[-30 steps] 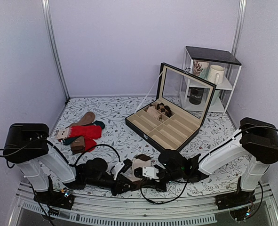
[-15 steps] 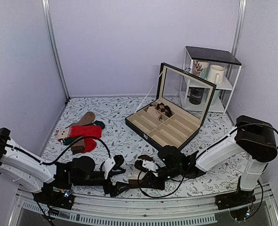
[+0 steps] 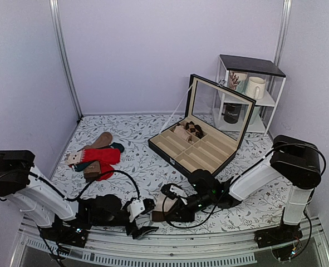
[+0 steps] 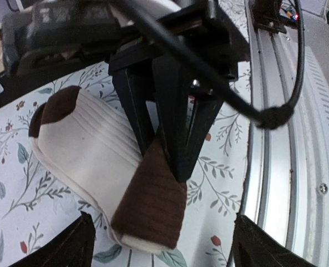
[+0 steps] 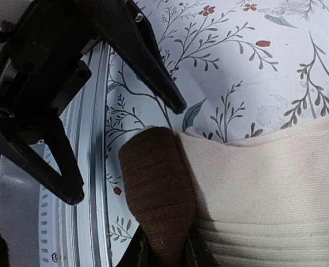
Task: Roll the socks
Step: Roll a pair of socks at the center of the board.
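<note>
Pinching the brown-banded end of the cream ribbed-knit socks (image 4: pixel 92 150), the right claw (image 4: pixel 175 167) has its black fingers drawn narrow on the fabric. That end seems slightly raised off the floral-print desk (image 3: pixel 142 144). The socks lie at the near edge of the desk, between the two arms and near the metal rail (image 4: pixel 275 167), with the dark brown toe at the end away from the pinch. The left claw (image 3: pixel 147 217) stands wide and holds nothing, with one finger to each side of the socks' near end and neither touching them.

By the look of them, the socks are light, soft and limp. They should bend anywhere and sag from any single hold, and a started roll would likely spring loose once released. The ribbed knit should grip well and is not fragile, though a thin pinch may catch only one layer. The best hold is probably across the full thickness at the brown band, with the second claw pressing the cream middle flat.

Little writing can be read. A dark canister (image 3: pixel 231 113) on the white wire shelf (image 3: pixel 252 65) carries pale lettering too small to make out, and the white mug (image 3: pixel 255 87) above it appears plain. The open black compartment case (image 3: pixel 200 153) and the bright red socks (image 3: pixel 100 157) show no labels.
</note>
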Motion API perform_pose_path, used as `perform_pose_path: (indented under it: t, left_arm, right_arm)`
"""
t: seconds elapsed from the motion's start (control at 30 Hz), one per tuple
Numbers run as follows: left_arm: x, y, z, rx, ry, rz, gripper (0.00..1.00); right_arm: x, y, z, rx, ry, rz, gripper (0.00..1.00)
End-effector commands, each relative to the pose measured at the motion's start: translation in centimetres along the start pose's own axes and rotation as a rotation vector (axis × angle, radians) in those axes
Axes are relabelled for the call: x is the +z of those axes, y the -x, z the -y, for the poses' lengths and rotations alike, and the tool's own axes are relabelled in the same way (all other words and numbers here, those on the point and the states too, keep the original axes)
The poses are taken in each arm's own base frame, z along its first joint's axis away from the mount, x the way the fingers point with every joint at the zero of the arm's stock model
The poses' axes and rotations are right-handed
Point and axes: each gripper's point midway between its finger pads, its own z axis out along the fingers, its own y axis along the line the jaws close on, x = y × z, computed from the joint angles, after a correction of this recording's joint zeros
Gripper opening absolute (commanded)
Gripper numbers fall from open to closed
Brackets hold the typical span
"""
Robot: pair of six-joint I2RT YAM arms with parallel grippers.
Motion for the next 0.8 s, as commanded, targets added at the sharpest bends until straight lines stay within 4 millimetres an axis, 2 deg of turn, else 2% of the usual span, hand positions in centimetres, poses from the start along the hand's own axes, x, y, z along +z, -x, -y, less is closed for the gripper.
perform_pose_path:
  t: [0.0,0.07,0.23,0.43,0.57,0.63,0.77]
  left_arm:
    - [1.1,2.7,0.3,0.095,0.013,0.075,0.86]
    - [1.7,2.6,0.6,0.116,0.002,0.062,0.83]
    - [2.8,1.1,1.2,0.124,-0.029,0.009,0.67]
    - [2.4,-0.5,1.0,0.081,-0.024,-0.018,0.65]
    - [2.3,-0.8,0.9,0.073,-0.021,-0.024,0.57]
    - [2.4,-0.9,0.9,0.071,-0.018,-0.031,0.49]
    - [2.5,-1.3,0.7,0.068,-0.008,-0.039,0.48]
  right_arm:
    - [0.0,-10.4,1.7,0.206,-0.065,-0.303,0.18]
    - [-0.1,-10.4,1.8,0.205,-0.066,-0.305,0.17]
    - [-0.3,-10.5,1.9,0.203,-0.064,-0.311,0.18]
    - [-0.5,-11.0,2.1,0.204,-0.066,-0.323,0.17]
    - [-0.5,-11.2,2.3,0.206,-0.066,-0.326,0.17]
    - [-0.5,-11.2,2.3,0.209,-0.065,-0.327,0.17]
    - [-0.5,-11.1,2.2,0.207,-0.064,-0.325,0.17]
